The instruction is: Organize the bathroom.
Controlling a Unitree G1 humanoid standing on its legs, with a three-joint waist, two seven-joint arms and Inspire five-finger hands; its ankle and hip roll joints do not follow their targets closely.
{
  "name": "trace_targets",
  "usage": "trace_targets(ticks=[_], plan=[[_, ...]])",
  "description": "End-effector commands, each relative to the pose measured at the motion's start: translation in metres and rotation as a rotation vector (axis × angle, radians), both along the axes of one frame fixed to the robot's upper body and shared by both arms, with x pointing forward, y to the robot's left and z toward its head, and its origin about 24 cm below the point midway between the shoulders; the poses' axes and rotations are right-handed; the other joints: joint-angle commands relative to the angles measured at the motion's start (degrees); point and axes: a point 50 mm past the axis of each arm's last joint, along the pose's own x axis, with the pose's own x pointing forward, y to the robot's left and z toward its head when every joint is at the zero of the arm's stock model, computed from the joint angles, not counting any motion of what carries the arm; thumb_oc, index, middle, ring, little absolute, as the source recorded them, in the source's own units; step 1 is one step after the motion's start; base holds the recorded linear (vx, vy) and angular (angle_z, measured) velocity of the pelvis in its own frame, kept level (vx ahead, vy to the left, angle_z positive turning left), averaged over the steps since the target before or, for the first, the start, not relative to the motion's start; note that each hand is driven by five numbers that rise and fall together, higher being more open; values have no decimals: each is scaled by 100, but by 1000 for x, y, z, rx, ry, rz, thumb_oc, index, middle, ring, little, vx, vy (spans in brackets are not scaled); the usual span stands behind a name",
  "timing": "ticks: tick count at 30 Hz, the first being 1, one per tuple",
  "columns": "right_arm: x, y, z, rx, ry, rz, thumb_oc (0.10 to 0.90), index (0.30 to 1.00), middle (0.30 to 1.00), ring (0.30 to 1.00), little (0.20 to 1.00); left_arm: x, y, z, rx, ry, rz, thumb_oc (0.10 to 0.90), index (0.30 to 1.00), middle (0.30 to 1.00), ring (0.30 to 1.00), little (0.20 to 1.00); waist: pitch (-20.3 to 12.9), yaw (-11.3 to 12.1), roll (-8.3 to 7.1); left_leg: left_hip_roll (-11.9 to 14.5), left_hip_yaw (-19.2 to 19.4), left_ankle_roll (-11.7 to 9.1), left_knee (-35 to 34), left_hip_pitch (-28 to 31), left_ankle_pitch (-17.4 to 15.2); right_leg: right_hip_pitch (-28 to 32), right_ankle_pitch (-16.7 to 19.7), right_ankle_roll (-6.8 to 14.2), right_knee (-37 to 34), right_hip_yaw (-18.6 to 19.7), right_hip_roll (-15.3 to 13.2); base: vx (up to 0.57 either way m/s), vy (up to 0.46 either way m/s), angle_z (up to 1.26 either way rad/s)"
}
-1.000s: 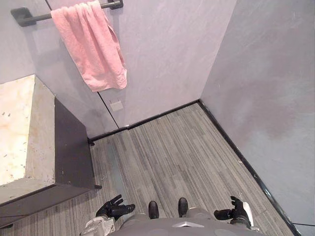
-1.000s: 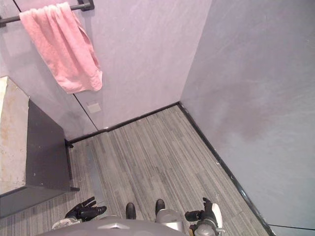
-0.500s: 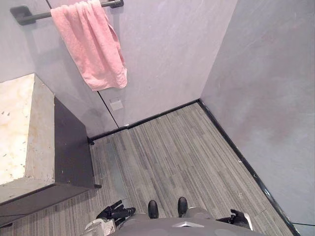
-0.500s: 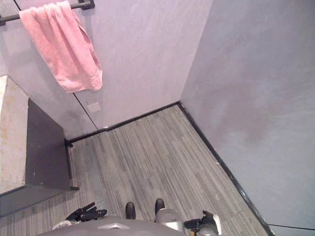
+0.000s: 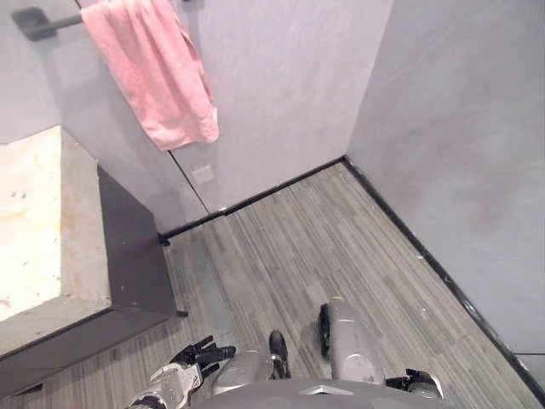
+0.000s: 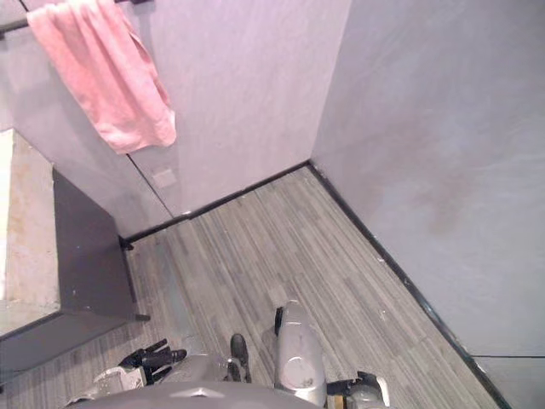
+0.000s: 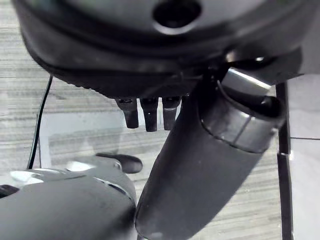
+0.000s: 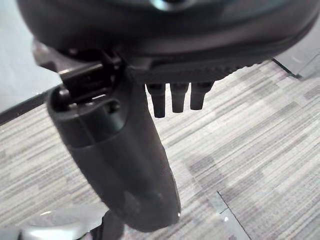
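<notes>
- Pink towel [image 5: 157, 72] hangs from the dark rail [image 5: 34, 21], above the stone-topped cabinet [image 5: 51, 230].
- Left hand [image 5: 194, 358] hangs low, fingers loose, holding nothing.
- Right hand [image 8: 150, 100] likewise, fingers straight.

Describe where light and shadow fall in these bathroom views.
Left eye view: the counter has a brightly lit pale top, its side panel stays dark, and the wall beside the pink towel is softly shaded. Right eye view: even light on the walls, with no hard glare. Left wrist view: a pale sheen lies on the floor.
</notes>
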Motion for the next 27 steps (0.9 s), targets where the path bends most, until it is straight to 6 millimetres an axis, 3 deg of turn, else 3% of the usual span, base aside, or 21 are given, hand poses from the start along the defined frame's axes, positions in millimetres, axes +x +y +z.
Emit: trace_targets(ticks=[1,3,6,8,13,17,18,19,20,21,22,23,26,27], plan=[[-9,-23,6,-58,33,-15,800,900,900,900,900,-20,7,-2,8,4,19,800,900,900,900,900,-4,-102,-149,-35,-71,-290,706,219,-1202,229,940,57,-1320,477,-466,313,-277,75],[-15,-18,3,-22,55,-8,800,900,900,900,900,-26,10,-2,19,5,17,800,900,900,900,900,132,-94,-181,152,47,-301,1018,223,-1378,219,855,59,-996,496,-543,336,-322,51],[-23,-9,-1,30,89,20,800,900,900,900,900,-28,8,-2,6,-11,31,800,900,900,900,900,108,-144,-213,392,76,-372,1293,163,-1251,295,553,107,-551,565,-416,293,-301,38],[-16,-4,-2,34,67,60,800,900,900,900,900,-15,5,1,-18,-46,58,800,900,900,900,900,157,-233,-195,680,184,-416,1535,78,-1234,120,283,78,15,544,-247,277,-302,35],[-11,0,-2,51,27,54,800,900,900,900,900,-3,7,5,-30,-79,108,800,900,900,900,900,157,-272,-213,849,235,-501,1665,34,-830,85,53,-98,179,399,-47,194,-211,20],[-21,-2,-3,73,13,-17,800,900,900,900,900,-3,18,7,13,-108,240,800,900,900,900,900,-40,-290,-257,951,67,-707,1984,140,26,383,-316,-487,71,101,365,272,-286,32],[-21,-2,-3,73,13,-17,800,900,900,900,900,-3,18,7,13,-108,240,800,900,900,900,900,-40,-290,-257,951,67,-707,1984,140,26,383,-316,-487,71,101,365,233,-279,57],[-25,-3,-3,73,15,-37,800,900,900,900,900,0,24,9,59,-114,290,800,900,900,900,900,-124,-304,-254,1026,14,-833,2432,184,457,555,-442,-681,-5,9,547,250,-324,51],[-29,-3,-3,75,19,-42,800,900,900,900,900,5,30,12,101,-129,336,800,900,900,900,900,-183,-312,-285,1097,36,-842,2793,67,671,672,-508,-819,-77,-56,649,250,-324,51],[-29,-3,-3,75,19,-42,800,900,900,900,900,5,30,12,101,-129,336,800,900,900,900,900,-183,-312,-285,1097,36,-842,2793,67,671,672,-508,-819,-77,-56,649,199,-255,57],[-31,-4,-3,77,23,-49,800,900,900,900,900,9,36,15,134,-141,385,800,900,900,900,900,-206,-303,-342,1150,70,-768,3219,-146,656,815,-548,-907,-148,-79,705,252,-264,67],[-32,-8,-2,72,28,-70,800,900,900,900,900,18,45,21,193,-150,448,800,900,900,900,900,-217,-266,-412,1209,228,-651,3367,-455,426,1068,-623,-979,-252,-273,758,252,-264,67],[-32,-9,-2,67,32,-90,800,900,900,900,900,20,50,24,231,-152,485,800,900,900,900,900,-215,-218,-448,1131,265,-552,3146,-624,273,1207,-649,-968,-276,-304,785,211,-100,35],[-29,-12,-1,67,16,-103,800,900,900,900,900,24,60,29,308,-163,571,800,900,900,900,900,-151,-108,-412,929,491,-553,1720,-899,307,1592,-797,-876,-341,-336,960,344,-2,62]])
